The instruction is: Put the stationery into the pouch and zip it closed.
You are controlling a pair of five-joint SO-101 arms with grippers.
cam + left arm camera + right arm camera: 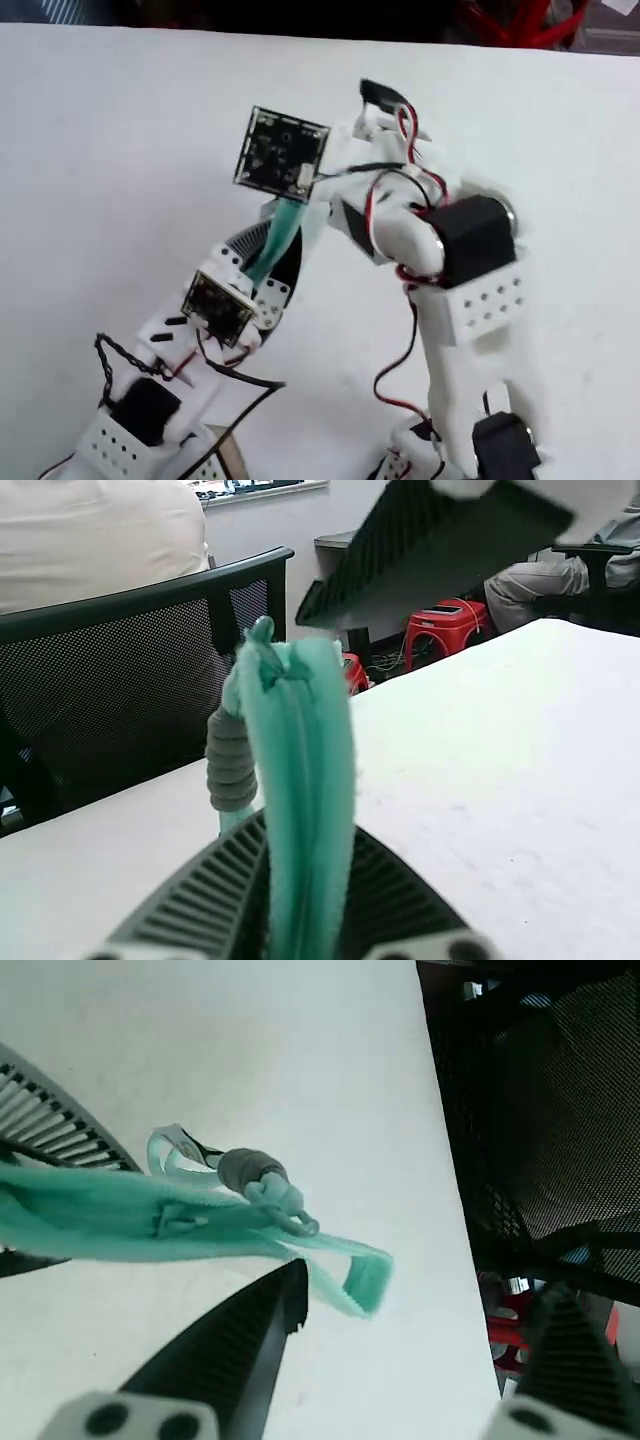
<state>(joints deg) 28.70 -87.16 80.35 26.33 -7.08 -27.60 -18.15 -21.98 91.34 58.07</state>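
Left gripper (300, 885) has the green pouch (300, 740) pinched tight, right gripper (425, 1285) spread wide at its free end

The pouch juts out from between the left jaws, edge-on, over the middle of the white table (120, 150). Its grey zip pull (250, 1168) dangles off the side near the tip. The right gripper's jaws are well apart and hold nothing, and the pouch's tip sits just beside one finger (250, 1330)
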